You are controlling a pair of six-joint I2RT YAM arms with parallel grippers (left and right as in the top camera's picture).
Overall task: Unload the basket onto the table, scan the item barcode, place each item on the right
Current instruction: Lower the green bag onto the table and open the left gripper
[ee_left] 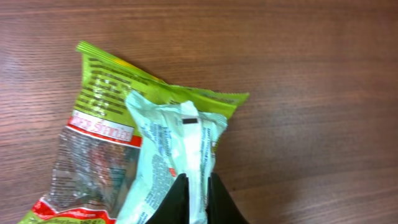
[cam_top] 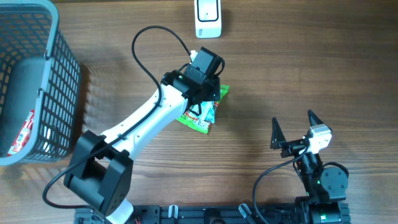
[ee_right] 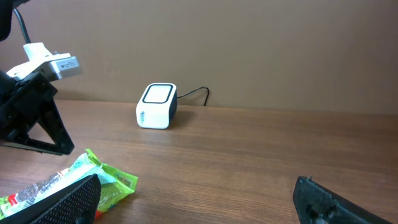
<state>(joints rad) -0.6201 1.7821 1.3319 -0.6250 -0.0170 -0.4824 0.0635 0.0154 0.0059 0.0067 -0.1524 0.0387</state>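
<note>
The pale white-and-blue plastic snack packet [ee_left: 177,146] lies near the middle of the wooden surface [cam_top: 311,62], overlapping a green crinkly foil packet [ee_left: 99,93]. The left gripper [ee_left: 200,198] hovers closed and empty above it; a thin grip on its edge could slip or drag the green one along. Its barcode might face away from the white box scanner [cam_top: 208,17] at the far edge. The right gripper [cam_top: 292,121] stands apart.

One scanner [cam_top: 208,17]. Below it, two packets: one green packet [ee_left: 99,106] and one white packet [ee_left: 171,155]. Far left of the scanner, one basket [cam_top: 62,74] holding one red packet [cam_top: 23,132].
</note>
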